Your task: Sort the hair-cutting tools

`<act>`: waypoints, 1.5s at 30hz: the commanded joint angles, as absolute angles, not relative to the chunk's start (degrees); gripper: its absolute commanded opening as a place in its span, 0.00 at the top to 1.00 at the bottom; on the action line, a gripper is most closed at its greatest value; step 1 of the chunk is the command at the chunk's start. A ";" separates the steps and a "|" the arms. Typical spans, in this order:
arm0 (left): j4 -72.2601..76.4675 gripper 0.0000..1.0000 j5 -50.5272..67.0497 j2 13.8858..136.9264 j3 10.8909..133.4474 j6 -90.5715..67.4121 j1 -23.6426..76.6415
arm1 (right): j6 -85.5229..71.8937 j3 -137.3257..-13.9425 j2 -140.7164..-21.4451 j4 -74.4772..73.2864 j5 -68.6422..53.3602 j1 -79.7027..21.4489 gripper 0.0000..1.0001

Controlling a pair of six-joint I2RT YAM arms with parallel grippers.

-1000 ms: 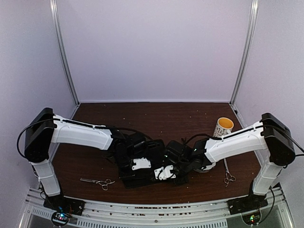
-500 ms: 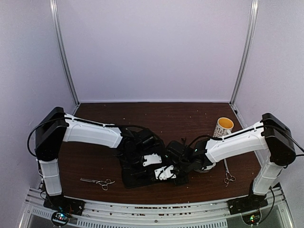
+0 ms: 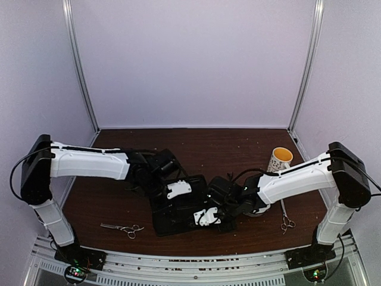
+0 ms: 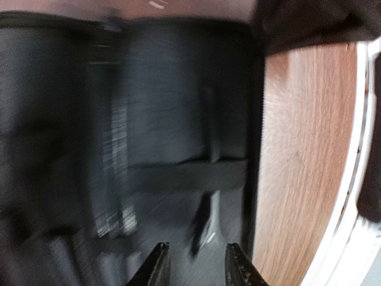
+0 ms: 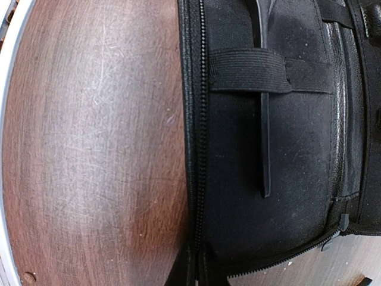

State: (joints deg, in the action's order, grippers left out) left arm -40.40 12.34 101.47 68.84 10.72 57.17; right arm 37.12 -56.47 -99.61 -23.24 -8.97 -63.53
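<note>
An open black zip case lies at the table's front centre. My left gripper hovers open over it; in the blurred left wrist view a thin black clip piece lies on the case lining just ahead of the fingertips. My right gripper is shut on the case's zipped edge. The same thin black clip piece sits tucked under an elastic strap. One pair of silver scissors lies front left, another front right.
A white and yellow cup stands at the right, behind my right forearm. The metal front rail runs along the near edge. Frame posts stand at the back corners.
My left gripper moved right over the case, then drew back up and left, and its shoulder swung left. My right gripper has stayed on the case edge.
</note>
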 commanded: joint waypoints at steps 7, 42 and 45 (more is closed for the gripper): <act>-33.86 0.62 6.11 92.00 66.42 4.33 43.21 | 36.40 -56.10 -99.64 -24.29 -9.06 -63.66 1.00; -25.13 1.00 -2.48 95.80 68.28 8.76 41.22 | 36.69 -63.57 -93.24 -33.22 -17.03 -62.90 0.79; -25.13 1.00 -2.00 95.11 68.11 8.83 41.23 | 34.73 -65.43 -96.23 -32.55 -16.42 -62.86 0.79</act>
